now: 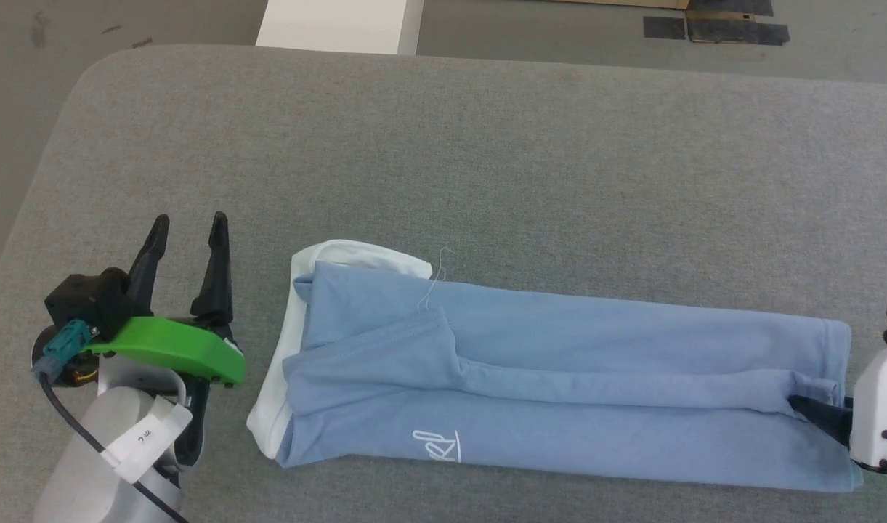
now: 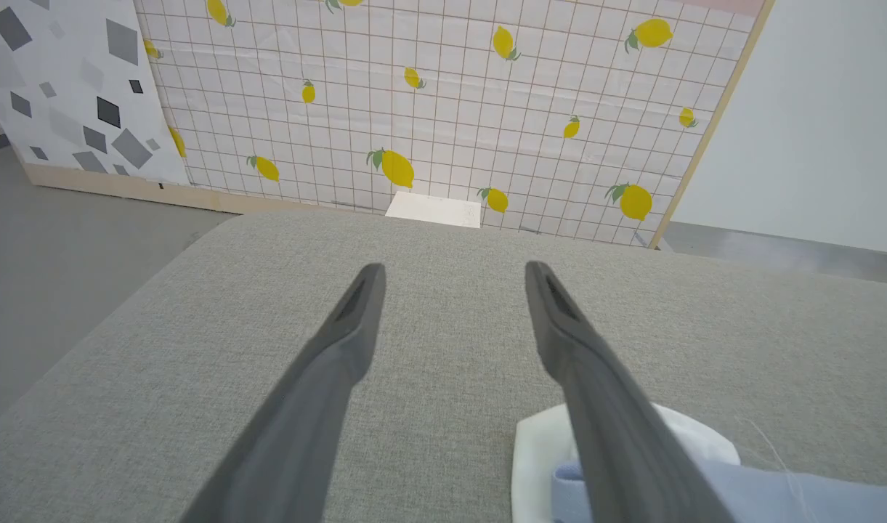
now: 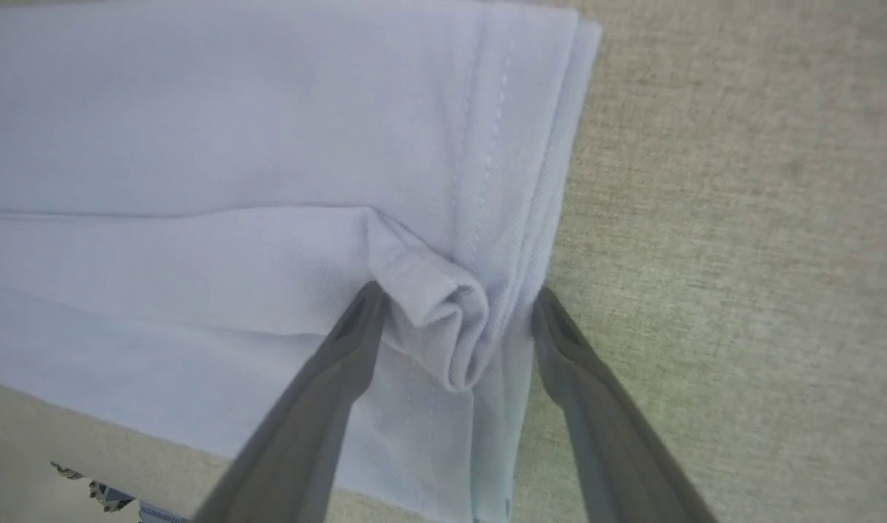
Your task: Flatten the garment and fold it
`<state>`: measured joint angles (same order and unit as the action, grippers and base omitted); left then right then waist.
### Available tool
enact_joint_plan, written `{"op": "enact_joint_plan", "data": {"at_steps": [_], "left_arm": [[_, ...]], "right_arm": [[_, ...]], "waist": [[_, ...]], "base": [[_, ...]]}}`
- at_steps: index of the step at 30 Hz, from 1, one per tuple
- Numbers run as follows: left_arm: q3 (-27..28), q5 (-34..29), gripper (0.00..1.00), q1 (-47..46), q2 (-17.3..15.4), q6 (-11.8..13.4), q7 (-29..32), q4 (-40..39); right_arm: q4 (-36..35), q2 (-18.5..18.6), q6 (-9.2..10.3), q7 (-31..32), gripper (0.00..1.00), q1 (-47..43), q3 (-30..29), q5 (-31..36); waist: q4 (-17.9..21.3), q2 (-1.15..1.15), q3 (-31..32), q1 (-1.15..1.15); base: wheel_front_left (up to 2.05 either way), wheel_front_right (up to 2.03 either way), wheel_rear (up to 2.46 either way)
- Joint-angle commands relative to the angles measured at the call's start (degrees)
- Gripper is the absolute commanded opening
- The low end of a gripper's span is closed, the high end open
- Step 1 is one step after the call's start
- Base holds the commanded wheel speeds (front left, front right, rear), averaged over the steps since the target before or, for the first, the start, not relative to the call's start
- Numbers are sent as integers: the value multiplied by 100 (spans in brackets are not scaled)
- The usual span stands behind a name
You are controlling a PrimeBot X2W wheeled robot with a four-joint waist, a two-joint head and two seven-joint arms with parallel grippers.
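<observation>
Roughly halfway, I'd say. The polo shirt (image 1: 559, 378) lies on the grey worktop (image 1: 487, 145), near edge, right of centre. It is already folded lengthwise into one long narrow strip, with the white collar (image 1: 283, 363) at the left end and the hem at the right.

Done, by the look of it:
- spread flat
- sides turned in, one sleeve (image 1: 385, 349) lying on top near the collar

Left, in my judgement:
- crosswise fold(s), hem end over toward the collar
- tidying: a raised ridge runs along the middle of the strip, and in the right wrist view a small roll of cloth is bunched up at the hem

Left gripper (image 1: 190, 218): jaws apart and holding nothing. It hovers over bare worktop just left of the collar end, clear of the cloth.

Right gripper (image 3: 459, 294): at the hem end. Jaws are spread, straddling that bunched roll, one finger on the shirt and the other at the hem edge. Not clamped yet, so it looks set up for a pinch.

Counts:
- 1 shirt
- 1 collar
- 1 sleeve showing
- 1 white cursive logo (image 1: 437, 444), partly tucked under at the near edge
- 1 loose thread (image 1: 432, 287) by the collar
- 2 grippers
- Buttons: can't see any from here
</observation>
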<state>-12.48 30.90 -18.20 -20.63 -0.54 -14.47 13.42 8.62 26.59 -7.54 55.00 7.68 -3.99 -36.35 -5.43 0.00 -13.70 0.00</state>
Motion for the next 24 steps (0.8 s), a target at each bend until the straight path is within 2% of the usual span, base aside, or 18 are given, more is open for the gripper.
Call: {"op": "enact_joint_plan", "data": {"at_steps": [1, 11, 12, 14, 24], "left_arm": [[46, -50, 100, 0, 41, -50, -49, 2], [271, -149, 100, 100, 174, -145, -51, -78], [287, -153, 100, 113, 189, -156, -51, -71], [323, -173, 100, 123, 211, -178, -52, -90], [407, -179, 100, 169, 260, -247, -52, -42]], "right_arm": [[93, -176, 5, 70, 100, 11, 225, -98], [227, -158, 5, 148, 100, 126, 477, -108], [266, -155, 5, 178, 40, 134, 464, -79], [293, -139, 5, 215, 0, 152, 444, -31], [373, -31, 5, 301, 0, 186, -138, 296]], "waist": [[-1, 0, 5, 0], [-37, 0, 9, 0], [-38, 0, 10, 0], [-35, 0, 12, 0], [-11, 0, 9, 0]], "base": [[0, 0, 0], [0, 0, 0], [0, 0, 0], [0, 0, 0], [0, 0, 0]]}}
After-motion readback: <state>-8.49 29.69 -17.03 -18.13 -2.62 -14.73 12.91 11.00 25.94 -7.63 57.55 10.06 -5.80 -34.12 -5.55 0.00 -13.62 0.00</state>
